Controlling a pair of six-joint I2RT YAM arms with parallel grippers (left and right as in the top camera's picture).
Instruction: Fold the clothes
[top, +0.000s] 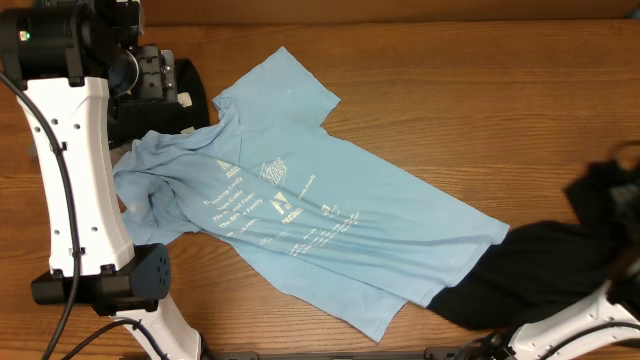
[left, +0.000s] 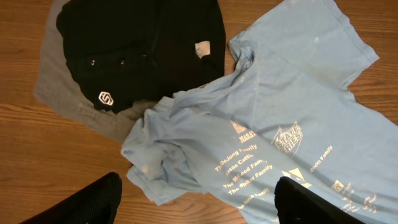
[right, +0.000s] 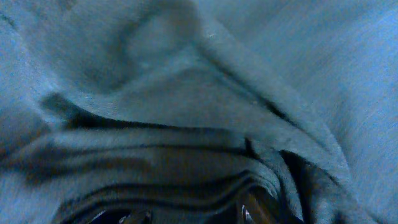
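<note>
A large light blue T-shirt (top: 300, 215) with white print lies spread slantwise across the table, its left sleeve bunched up (left: 161, 162). My left gripper (left: 199, 208) hovers open above that bunched edge, nothing between its black fingers (left: 87, 202). A black shirt (left: 143, 43) with a small white logo lies on a grey one (left: 68, 99) at the back left. At the right, a dark garment (top: 540, 270) lies under my right arm. Dim folds of cloth (right: 186, 124) fill the right wrist view and hide the jaws.
The white left arm (top: 75, 180) stands along the left edge, partly over the blue shirt's sleeve. A white link of the right arm (top: 580, 320) shows at the bottom right. Bare wood (top: 480, 90) lies at the back right.
</note>
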